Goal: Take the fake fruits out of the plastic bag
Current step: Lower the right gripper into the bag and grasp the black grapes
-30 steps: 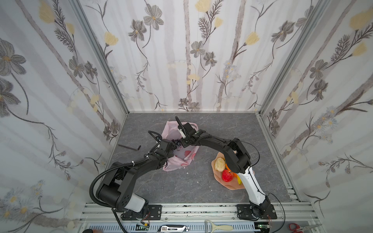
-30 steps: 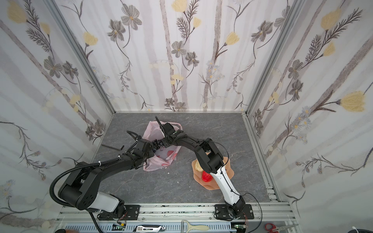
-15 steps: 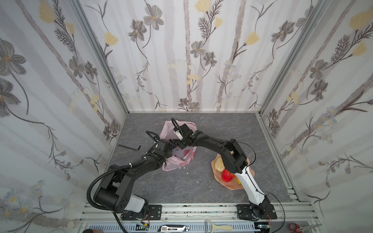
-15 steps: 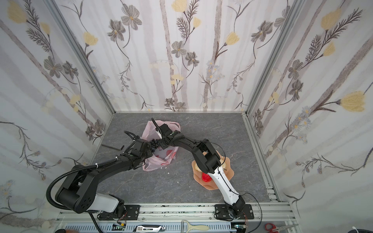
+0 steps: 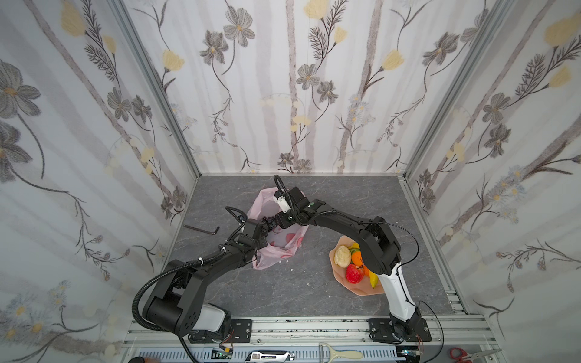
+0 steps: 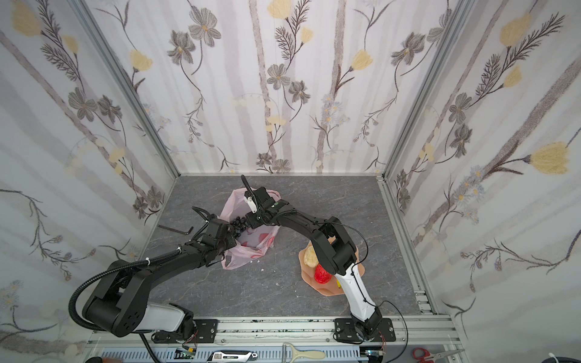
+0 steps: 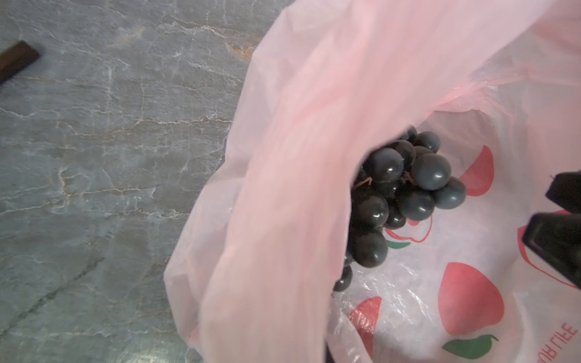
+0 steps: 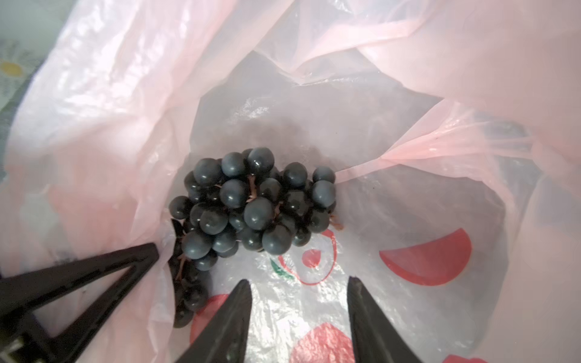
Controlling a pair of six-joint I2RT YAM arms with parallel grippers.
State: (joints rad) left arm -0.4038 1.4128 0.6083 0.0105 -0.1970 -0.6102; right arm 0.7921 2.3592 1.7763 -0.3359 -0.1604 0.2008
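The pink plastic bag [image 5: 284, 248] lies mid-table with its mouth held up. A dark grape bunch [image 8: 251, 204] rests inside it, also visible in a top view [image 6: 238, 227]. My left gripper [image 5: 262, 231] is shut on the bag's edge; pink plastic covers its jaws in the left wrist view. My right gripper [image 8: 300, 283] is inside the bag, open, with only plastic between its fingertips, which are just short of the grapes. Other fake fruits lie on the peach dish [image 5: 364, 290]: a beige lumpy one [image 5: 342, 255], an orange [image 5: 357, 258], a red one [image 5: 354, 274] and a banana [image 5: 373, 279].
A black hex key [image 5: 202, 228] lies on the grey table left of the bag. Flowered walls close in three sides. Scissors [image 5: 465, 355] and a peeler [image 5: 339, 355] rest on the front rail. The right arm's elbow hangs over the dish.
My right gripper has pushed further left into the bag's mouth and its jaws have widened. The left gripper has kept its hold on the bag.
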